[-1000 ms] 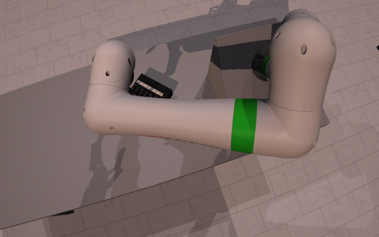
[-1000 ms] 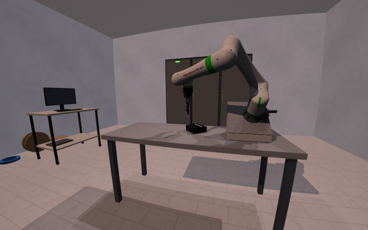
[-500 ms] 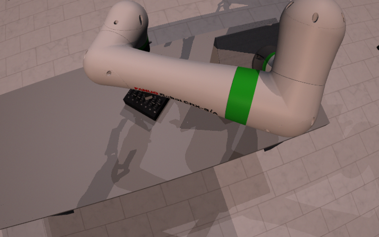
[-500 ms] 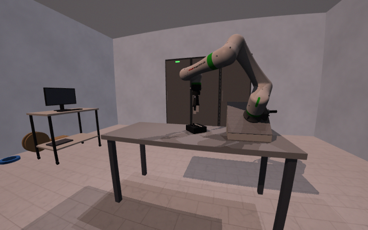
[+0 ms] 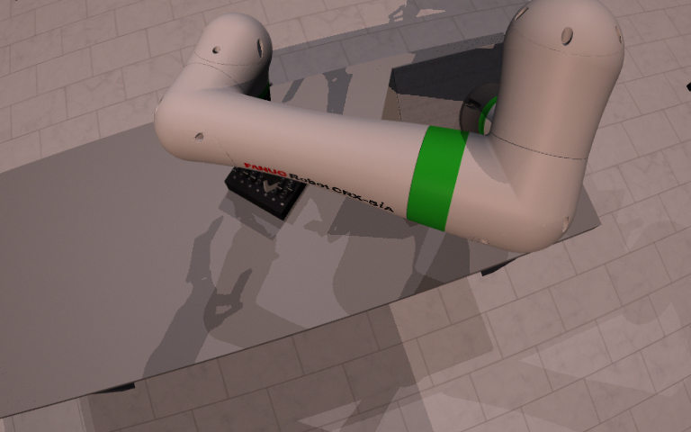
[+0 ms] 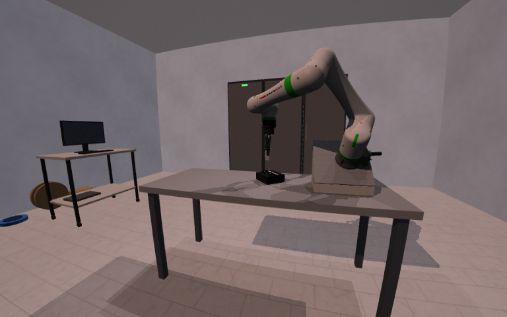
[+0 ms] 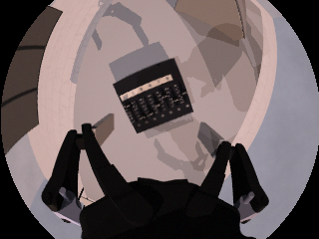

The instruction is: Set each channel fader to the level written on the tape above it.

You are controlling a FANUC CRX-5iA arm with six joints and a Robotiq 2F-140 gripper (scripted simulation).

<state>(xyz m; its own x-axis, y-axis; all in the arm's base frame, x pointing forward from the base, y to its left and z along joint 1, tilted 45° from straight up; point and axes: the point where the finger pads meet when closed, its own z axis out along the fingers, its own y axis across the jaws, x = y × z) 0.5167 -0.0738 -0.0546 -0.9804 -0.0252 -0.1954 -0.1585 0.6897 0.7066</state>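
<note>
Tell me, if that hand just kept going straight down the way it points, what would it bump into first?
Most likely the lighting desk: the open, empty hand points down from above it, though exact alignment is hard to judge.

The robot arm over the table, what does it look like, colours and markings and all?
The arm is a smooth, rounded, pale beige tube with bulbous joints and small dark holes. Green bands ring its joints. Red "FANUC" and black lettering run along the forearm. The gripper is black with two jointed fingers. No loose cables show.
</note>
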